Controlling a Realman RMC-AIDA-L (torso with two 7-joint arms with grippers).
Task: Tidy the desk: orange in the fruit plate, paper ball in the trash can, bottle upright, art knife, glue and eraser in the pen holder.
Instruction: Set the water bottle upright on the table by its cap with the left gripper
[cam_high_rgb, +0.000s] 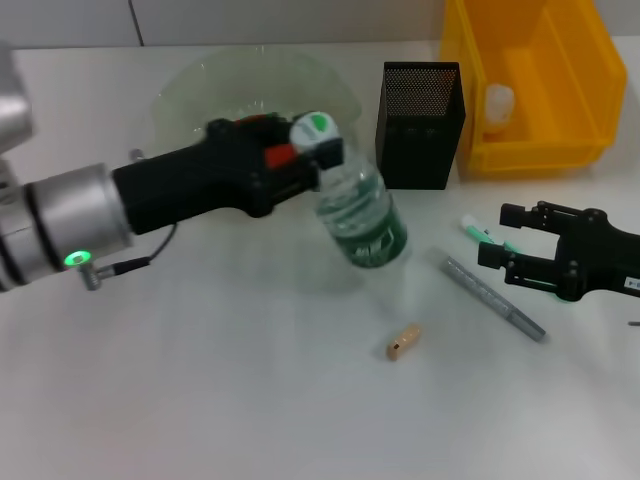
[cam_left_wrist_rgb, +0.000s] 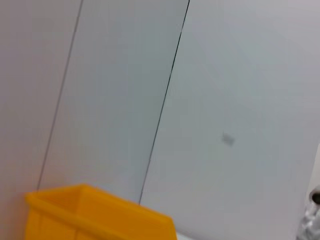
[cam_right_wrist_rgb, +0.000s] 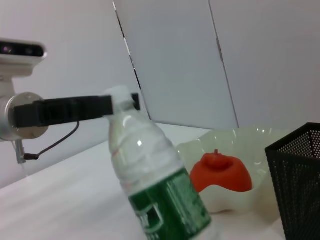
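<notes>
My left gripper (cam_high_rgb: 312, 152) is shut on the neck of the bottle (cam_high_rgb: 362, 215), which leans with its base on the table; the bottle also shows in the right wrist view (cam_right_wrist_rgb: 155, 185). The orange (cam_right_wrist_rgb: 222, 172) lies in the fruit plate (cam_right_wrist_rgb: 255, 137); in the head view the plate (cam_high_rgb: 220, 85) sits behind my left arm. The paper ball (cam_high_rgb: 497, 105) is inside the trash can (cam_high_rgb: 560, 150). My right gripper (cam_high_rgb: 500, 238) is open beside the glue (cam_high_rgb: 478, 232). The art knife (cam_high_rgb: 495, 298) and the eraser (cam_high_rgb: 404, 341) lie on the table. The pen holder (cam_high_rgb: 420, 125) stands behind the bottle.
The trash can's corner also shows in the left wrist view (cam_left_wrist_rgb: 100, 215) before a panelled wall. The pen holder (cam_right_wrist_rgb: 300, 175) stands close to the plate in the right wrist view. The table (cam_high_rgb: 200, 380) is white.
</notes>
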